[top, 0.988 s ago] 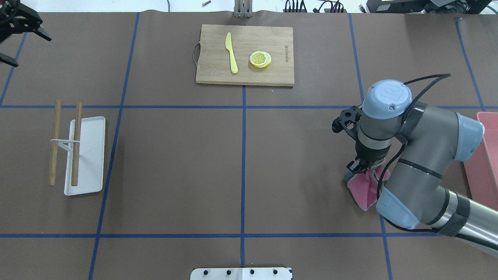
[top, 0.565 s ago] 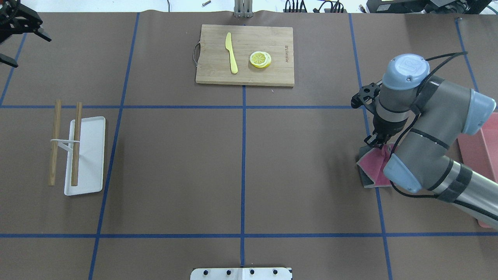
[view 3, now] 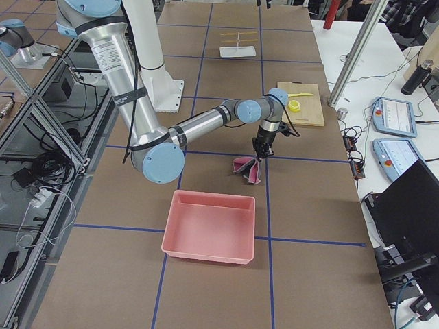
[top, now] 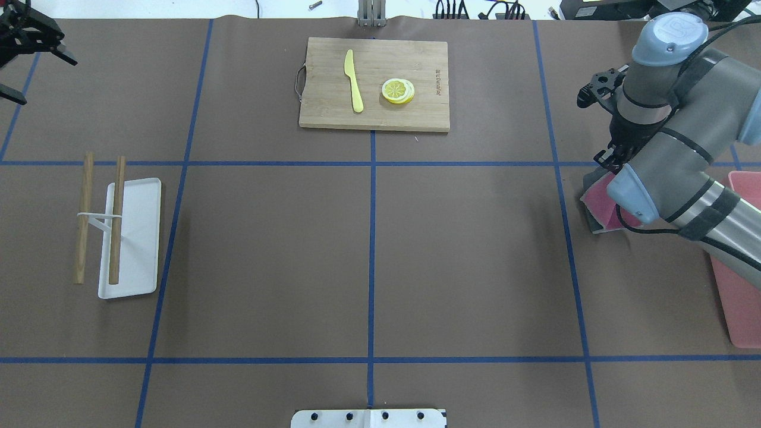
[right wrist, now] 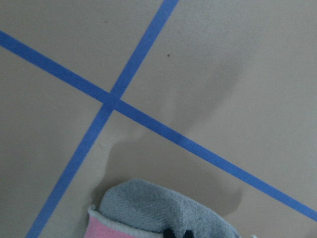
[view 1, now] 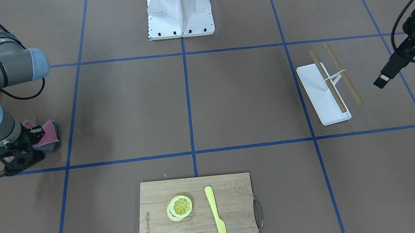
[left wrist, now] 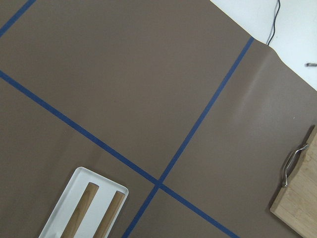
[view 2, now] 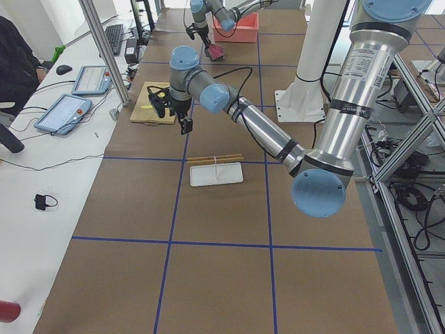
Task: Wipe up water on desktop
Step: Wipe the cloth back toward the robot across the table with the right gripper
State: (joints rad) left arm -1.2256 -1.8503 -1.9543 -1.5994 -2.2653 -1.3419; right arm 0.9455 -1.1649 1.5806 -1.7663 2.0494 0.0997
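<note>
My right gripper [top: 606,159] is clamped on the top of a pink-and-grey cloth [top: 599,201]. The cloth's lower folds rest on the brown desktop [top: 464,255], just right of a crossing of blue tape lines [top: 371,238] at the right side of the overhead view. A pink bin [top: 740,297] stands near the cloth, further towards that edge. My wrist camera shows the grey rim of the cloth against the tape crossing. My left gripper [top: 47,78] hangs above the far left corner of the desktop with its jaws spread and nothing between them. At the far middle sits a bamboo cutting board [top: 374,113] carrying a yellow knife [top: 354,80] and lemon slices [top: 398,90]. On the left lies a white tray [top: 140,249] with two banded wooden sticks [top: 117,220], both held up above the tray by a white support
</note>
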